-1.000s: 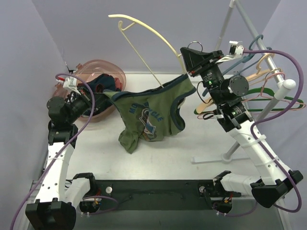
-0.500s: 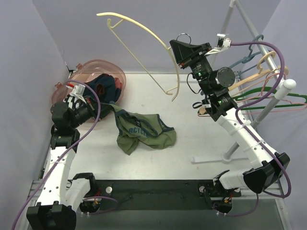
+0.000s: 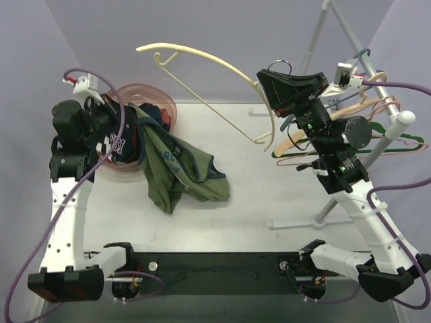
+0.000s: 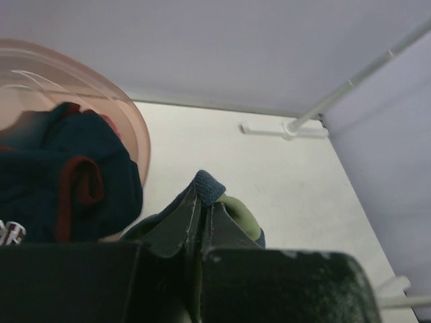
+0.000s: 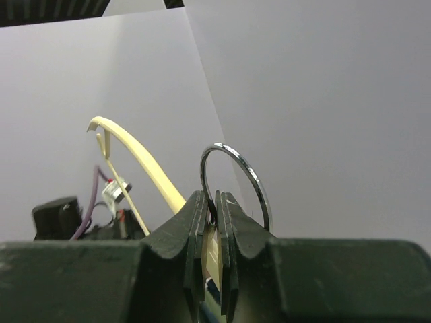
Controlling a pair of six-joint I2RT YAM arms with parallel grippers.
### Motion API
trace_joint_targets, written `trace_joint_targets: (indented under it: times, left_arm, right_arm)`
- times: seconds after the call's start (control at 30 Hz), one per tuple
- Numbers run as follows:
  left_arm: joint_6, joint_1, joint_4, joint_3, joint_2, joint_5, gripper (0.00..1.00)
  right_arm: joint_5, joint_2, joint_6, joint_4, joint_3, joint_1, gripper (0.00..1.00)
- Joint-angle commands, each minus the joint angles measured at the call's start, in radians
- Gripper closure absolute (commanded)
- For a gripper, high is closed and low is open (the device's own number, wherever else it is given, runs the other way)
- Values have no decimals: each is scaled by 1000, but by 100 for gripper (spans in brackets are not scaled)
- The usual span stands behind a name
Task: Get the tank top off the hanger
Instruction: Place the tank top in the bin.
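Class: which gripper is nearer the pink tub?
Left. The left gripper is over the pink tub's left side, shut on the tank top; the right gripper is far off to its right, shut on the cream hanger.

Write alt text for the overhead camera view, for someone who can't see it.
The olive tank top is off the hanger: the left gripper pinches one edge, the rest draped on the table beside a pink basin of clothes. The right gripper holds the bare cream hanger aloft.
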Motion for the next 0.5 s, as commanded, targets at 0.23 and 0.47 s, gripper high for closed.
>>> trace_joint_targets:
  times: [0.23, 0.47]
  left_arm:
    - [95, 51, -94, 458, 351, -311, 100]
    - [189, 54, -245, 503, 555, -259, 56]
  right_arm:
    - [-218, -214, -64, -105, -58, 18, 100]
    - [-280, -265, -95, -145, -102, 47, 100]
